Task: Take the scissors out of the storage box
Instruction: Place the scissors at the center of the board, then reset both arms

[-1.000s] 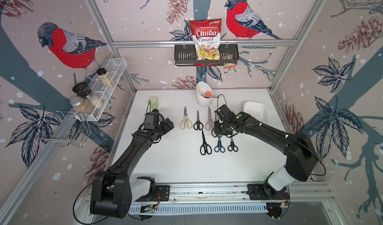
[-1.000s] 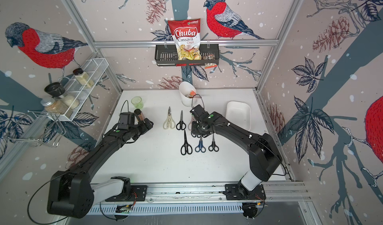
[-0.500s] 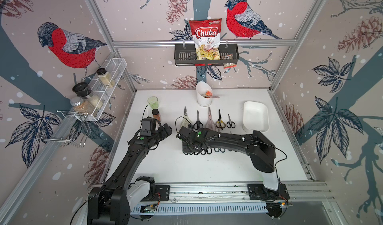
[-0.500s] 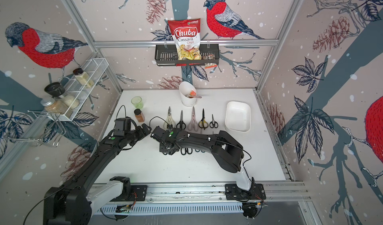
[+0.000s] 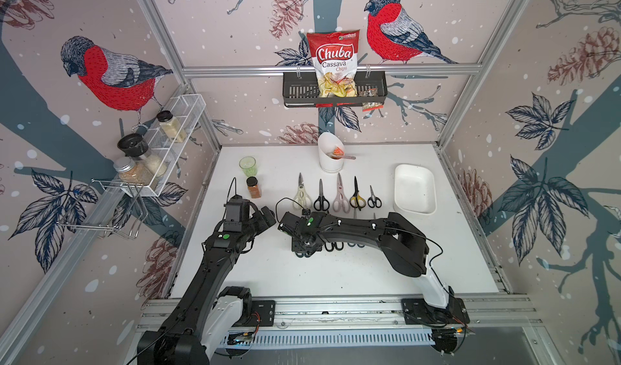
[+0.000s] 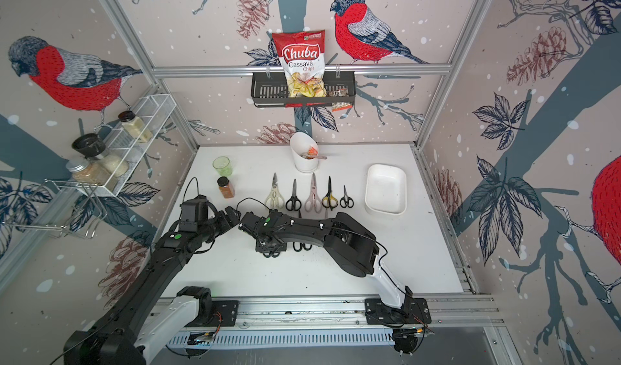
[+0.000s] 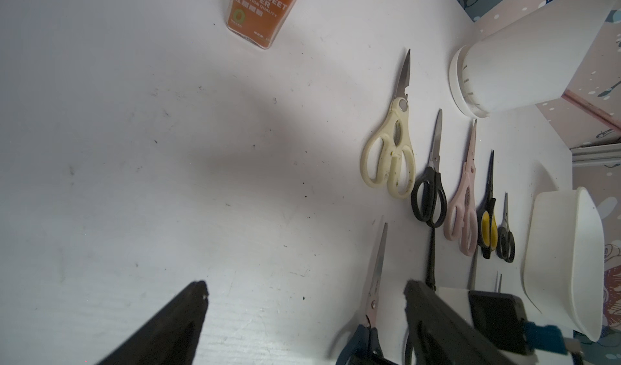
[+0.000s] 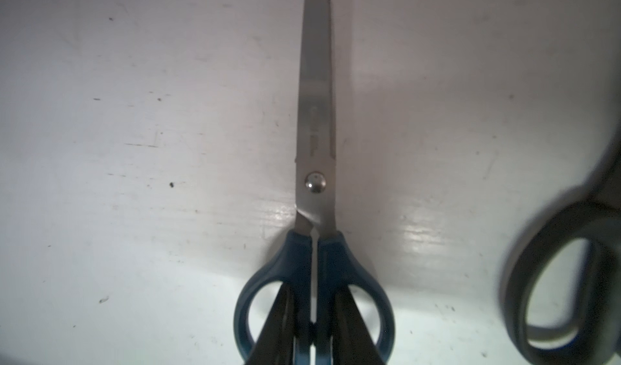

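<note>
Right hand (image 8: 314,291) is clamping onto the dark blue scissors (image 8: 316,165). In the right wrist view its two black fingers (image 8: 279,329) are poking through the handle loops and squeezing the inner bars together, so it's barely open at all. The blade is pointing straight up the frame over the white bench (image 8: 134,145) (can't tell if the pair is resting on it or hanging just above). Another dark handle (image 8: 517,296) is blurring in at the right edge.

Left hand (image 7: 304,284) is sitting wide open at the bottom of the left wrist view, gripping nothing, fingertips over bare bench.

In both top views five pairs are lying in a neat row mid-frame, blades pointing up the frame: cream scissors (image 5: 301,195), black scissors (image 5: 321,200), pink scissors (image 5: 341,197), yellow-black scissors (image 5: 357,198) and small black scissors (image 5: 374,200). The storage box (image 5: 415,188) is sitting just right of that row, apart from all of them. Some black handles (image 5: 334,246) are peeking out from under the right arm (image 5: 353,227), lower in the frame.
</note>
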You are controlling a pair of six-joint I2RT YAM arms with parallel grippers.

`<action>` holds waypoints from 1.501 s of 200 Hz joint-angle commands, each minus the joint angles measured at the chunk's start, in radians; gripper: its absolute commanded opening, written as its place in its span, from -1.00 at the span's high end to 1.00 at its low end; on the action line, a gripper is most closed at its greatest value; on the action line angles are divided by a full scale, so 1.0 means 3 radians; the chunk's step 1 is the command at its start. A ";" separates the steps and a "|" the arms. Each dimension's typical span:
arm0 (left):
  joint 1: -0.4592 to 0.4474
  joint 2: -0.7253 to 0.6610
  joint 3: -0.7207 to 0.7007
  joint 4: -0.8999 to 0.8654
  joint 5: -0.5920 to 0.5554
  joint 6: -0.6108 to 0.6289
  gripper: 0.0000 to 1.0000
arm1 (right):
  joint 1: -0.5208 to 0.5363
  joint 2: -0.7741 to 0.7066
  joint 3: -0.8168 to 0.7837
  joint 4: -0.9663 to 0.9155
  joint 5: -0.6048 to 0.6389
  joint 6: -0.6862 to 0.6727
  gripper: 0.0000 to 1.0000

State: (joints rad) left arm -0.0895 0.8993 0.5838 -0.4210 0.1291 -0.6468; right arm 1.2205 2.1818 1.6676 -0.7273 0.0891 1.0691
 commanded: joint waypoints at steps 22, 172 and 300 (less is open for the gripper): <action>0.0005 -0.0017 -0.0006 -0.0034 -0.0067 0.0037 -0.90 | -0.0028 0.0061 0.0036 -0.0020 -0.0008 -0.0033 1.00; 0.0002 0.0048 -0.0064 0.0056 0.0129 0.0079 -0.91 | -0.0360 -0.0745 -0.0092 -0.0323 0.0353 -0.0553 0.24; 0.0001 0.0507 -0.0490 0.2491 -0.0943 0.1330 -0.93 | -0.3425 -0.2507 -0.3022 0.3020 0.0429 -0.2874 0.21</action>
State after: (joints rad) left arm -0.0895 0.9314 0.4267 0.0612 -0.0662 -0.4065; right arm 0.3325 1.4471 0.8845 -0.1677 0.1825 0.3370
